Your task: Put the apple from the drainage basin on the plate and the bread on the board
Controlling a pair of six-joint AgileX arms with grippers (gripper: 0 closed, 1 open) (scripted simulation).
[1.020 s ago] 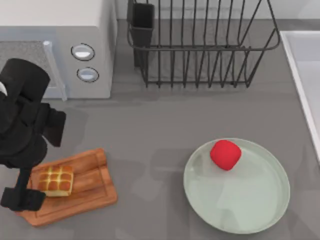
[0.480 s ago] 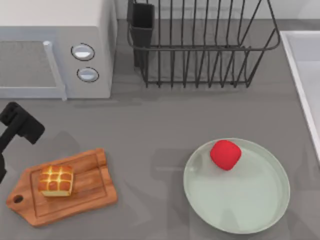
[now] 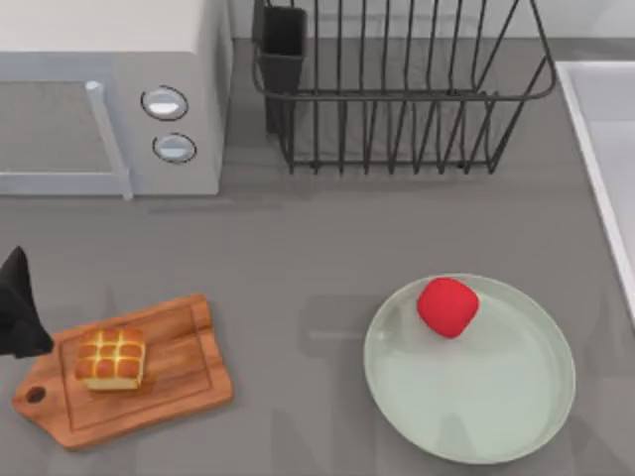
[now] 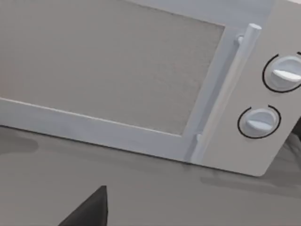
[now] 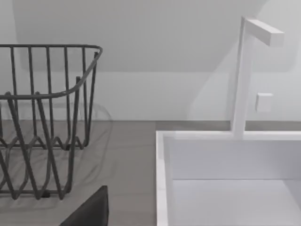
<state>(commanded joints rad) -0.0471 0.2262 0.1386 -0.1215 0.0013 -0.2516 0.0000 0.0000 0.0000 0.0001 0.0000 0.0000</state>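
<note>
The bread (image 3: 110,359) sits flat on the board (image 3: 174,387), toward its handle end, with bare wood showing all round it. The board lies at the table's near left, its handle with the hole pointing to the left edge. Over on the right, well apart from the board, the apple (image 3: 447,306) rests inside the plate (image 3: 496,426), close to the far part of the rim and clear of the plate's middle.

What has just changed is on the left. A second ago the left arm stood right over the board with its gripper down at the bread; half a second ago it had lifted off and drawn back toward the left edge; now just a dark tip of the left gripper (image 3: 18,319) remains at the left edge of the top view, just beside the board's handle end and not touching the bread. The bread and board have not shifted through this. Whether its fingers are open or closed cannot be told, but it holds nothing that can be seen.

The left wrist view looks at the microwave (image 4: 141,84) door and knobs. The right wrist view looks at the wire rack (image 5: 42,117) and the sink (image 5: 225,165).

Judging by how things lie, both placements are done.
</note>
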